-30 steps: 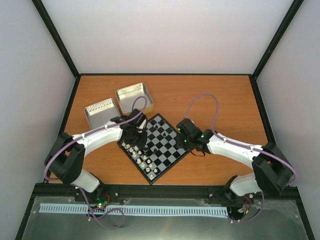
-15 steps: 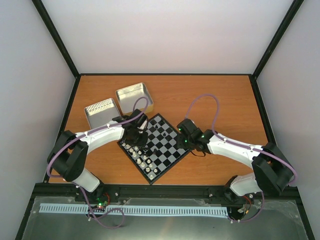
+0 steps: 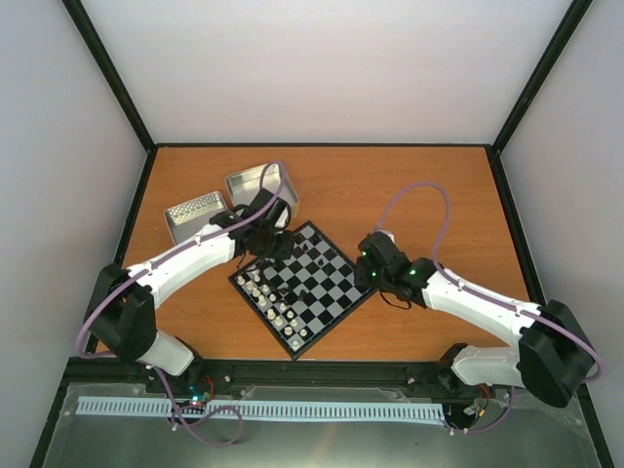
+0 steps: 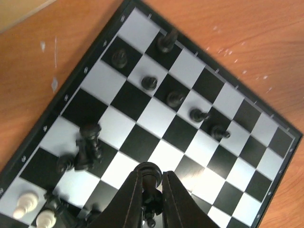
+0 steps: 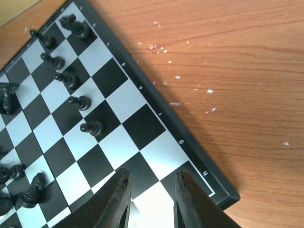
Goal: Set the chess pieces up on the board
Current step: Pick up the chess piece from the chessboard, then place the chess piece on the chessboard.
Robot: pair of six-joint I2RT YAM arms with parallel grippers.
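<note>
Careful | left pincer (image 4: 152, 178) pinching black piece (image 4: 149, 169) | right pincer (image 5: 151, 176) spread, empty | lifting, you could topple nearby pieces (image 4: 88, 149).

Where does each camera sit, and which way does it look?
Top external: above and behind the arms, looking down at the table; both arms show.
Left wrist: on the left arm, looking down at the board; left hand pinches a black piece.
Right wrist: on the right arm, over the board's corner; right hand open.
Shared: both wrist views show the same black pawns.
</note>
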